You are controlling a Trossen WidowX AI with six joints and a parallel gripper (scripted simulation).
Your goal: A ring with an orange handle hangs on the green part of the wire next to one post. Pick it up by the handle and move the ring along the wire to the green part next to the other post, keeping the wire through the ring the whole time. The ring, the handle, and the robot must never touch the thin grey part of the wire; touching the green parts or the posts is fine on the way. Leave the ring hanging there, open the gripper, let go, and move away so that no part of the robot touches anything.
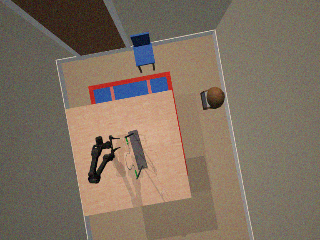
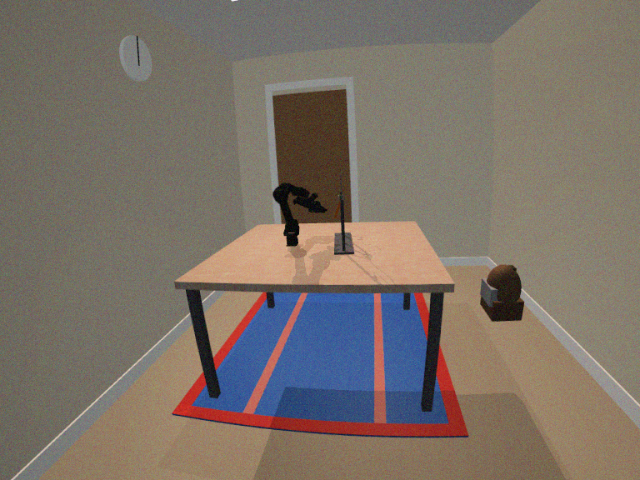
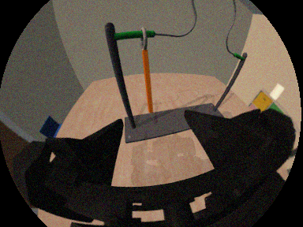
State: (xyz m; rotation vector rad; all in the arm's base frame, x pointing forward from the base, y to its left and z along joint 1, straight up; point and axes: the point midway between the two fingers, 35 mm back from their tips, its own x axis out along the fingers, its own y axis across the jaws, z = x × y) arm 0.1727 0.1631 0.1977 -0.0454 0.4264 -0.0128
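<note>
The grey ring (image 3: 145, 46) hangs around the green part (image 3: 128, 35) (image 1: 126, 139) beside the left post (image 3: 119, 75) of the wrist view, nearer that part's wire end than the post. Its orange handle (image 3: 147, 79) (image 2: 337, 209) hangs down almost straight. The thin grey wire (image 3: 195, 20) leads away to the other green part (image 3: 239, 56) (image 1: 136, 173) at the other post (image 3: 231, 84) (image 1: 139, 172). My gripper (image 3: 154, 117) (image 1: 120, 143) (image 2: 325, 210) is open and empty, back from the handle on the arm's side. A gap shows between fingertips and ring in the top view.
The dark base plate (image 3: 170, 122) (image 1: 138, 151) carries both posts on the wooden table (image 1: 103, 118) (image 2: 247, 268). The grey wire bends out toward the arm's side between the green parts. A blue chair (image 1: 143, 54) and a brown round object (image 1: 215, 97) (image 2: 503, 284) stand off the table.
</note>
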